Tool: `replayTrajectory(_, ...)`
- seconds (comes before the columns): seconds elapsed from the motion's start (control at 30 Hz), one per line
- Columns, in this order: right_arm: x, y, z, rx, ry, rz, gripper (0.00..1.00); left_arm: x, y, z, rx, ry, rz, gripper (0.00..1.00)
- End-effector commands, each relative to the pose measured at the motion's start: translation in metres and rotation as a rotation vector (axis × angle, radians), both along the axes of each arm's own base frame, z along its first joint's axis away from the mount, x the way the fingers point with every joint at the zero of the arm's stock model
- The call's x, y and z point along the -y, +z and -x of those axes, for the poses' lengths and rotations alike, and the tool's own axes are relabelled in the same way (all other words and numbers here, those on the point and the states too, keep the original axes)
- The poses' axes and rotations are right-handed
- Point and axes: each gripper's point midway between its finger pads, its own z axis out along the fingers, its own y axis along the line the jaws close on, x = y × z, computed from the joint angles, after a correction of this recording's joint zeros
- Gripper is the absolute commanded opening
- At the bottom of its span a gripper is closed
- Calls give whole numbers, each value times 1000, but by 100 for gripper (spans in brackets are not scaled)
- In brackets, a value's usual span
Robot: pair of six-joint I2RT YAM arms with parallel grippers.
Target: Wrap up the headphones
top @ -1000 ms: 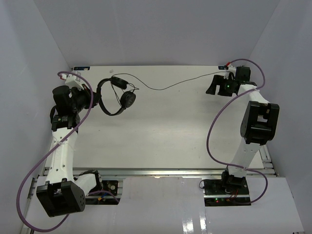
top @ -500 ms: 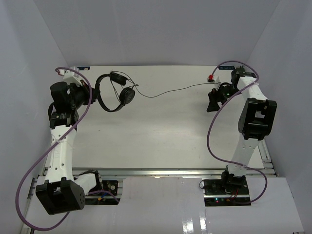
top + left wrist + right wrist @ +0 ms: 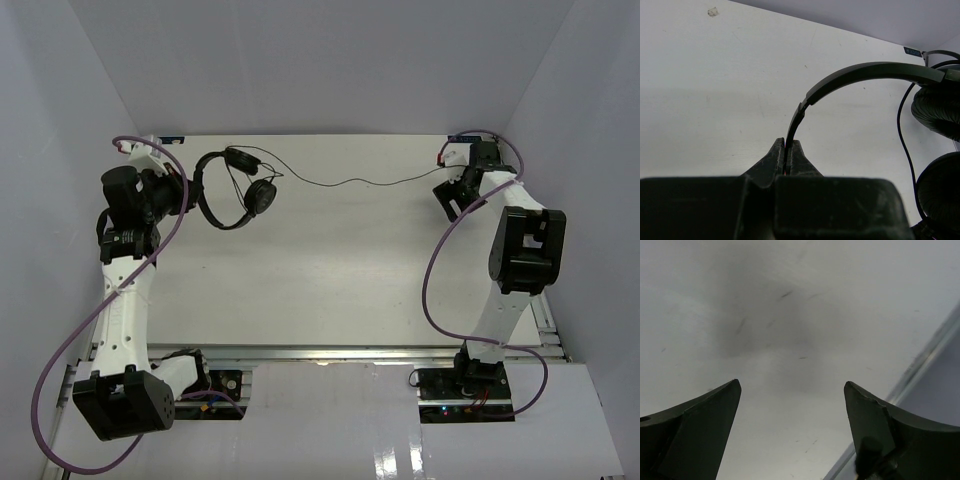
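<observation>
Top external view: the headphones [image 3: 207, 195] sit over the surface [image 3: 330, 270] with the headband [image 3: 203, 200] bowed toward the left fingers [image 3: 186, 196], which meet it at mid-arc. The 2 ear cups [image 3: 262, 197] lie on the headphones' opposite side, 1 farther back than the other. From the cups the thin cord [image 3: 350, 181] runs out in a long, slightly sagging line, straight away from the headphones. Its far end is caught on the right gripper's body, behind the fingers [image 3: 452, 192], well apart from the headphones. Whether the cups rest on the surface or hang just above it is hard to tell from here.

Left wrist view: the left fingers are pressed together on the flat band, pinching it edge-on. The band arches up and away from them toward the 2 cups, and a length of cord drops between the cups.

Right wrist view: the right fingers stand spread wide with only bare surface between them. No cord shows in the gap, so its end likely lies just outside this view.

The next move seems to turn on the cord's long axis, which points from the headphones to the right arm. The right arm is nearer the far end. The left fingers are taken up anchoring the headphones, around which the cord must go.
</observation>
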Motion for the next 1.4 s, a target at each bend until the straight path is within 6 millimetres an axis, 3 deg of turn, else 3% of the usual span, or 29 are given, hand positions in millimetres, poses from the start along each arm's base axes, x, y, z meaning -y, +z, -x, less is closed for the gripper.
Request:
replayTrajectory(0.0, 58, 51, -46, 270, -295, 222, 90, -6, 38, 1, 92, 24, -27, 0)
replayTrajectory(0.2, 105, 58, -46, 320, -456, 476, 90, -13, 46, 0, 105, 55, -63, 0)
replayTrajectory(0.27, 112, 56, -43, 315, -486, 522, 90, -14, 49, 0, 109, 61, -72, 0)
replayTrajectory(0.67, 109, 54, -40, 300, -479, 492, 90, -33, 64, -8, 117, 141, -140, 0)
replayTrajectory(0.73, 103, 45, -37, 265, -445, 456, 90, -35, 67, -13, 112, 146, -138, 0)
replayTrajectory(1.07, 55, 12, -19, 88, -235, 178, 90, -45, 122, -42, 180, 151, -107, 0)
replayTrajectory(1.37, 23, 12, -12, 26, -89, -148, 90, -49, 149, -37, 232, 163, -99, 0)
